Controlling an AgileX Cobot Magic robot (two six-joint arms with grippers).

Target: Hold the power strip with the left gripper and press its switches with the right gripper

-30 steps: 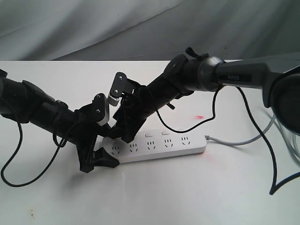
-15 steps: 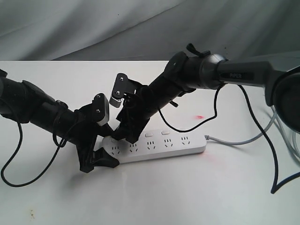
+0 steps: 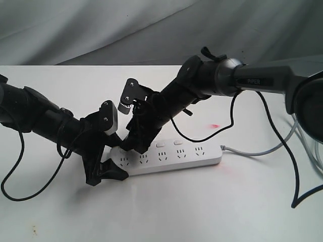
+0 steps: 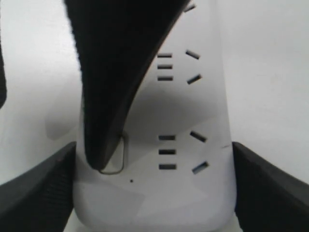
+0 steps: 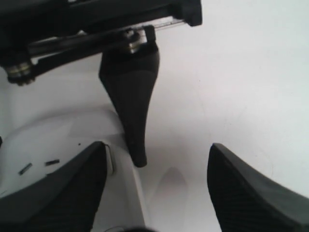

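White table [image 3: 202,212], power strip [image 3: 192,157], right arm [image 3: 267,80] lettered PIPER

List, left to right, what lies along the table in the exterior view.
In order: left gripper clamped on the strip's end → right gripper, open, down on the strip → the power strip and its uncovered sockets → grey cord.

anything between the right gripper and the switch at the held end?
Nothing visible. In the left wrist view one finger of the right gripper has its tip over the end switch, seemingly touching it. The fingers of the left gripper flank the power strip at its sides, clear of that switch.
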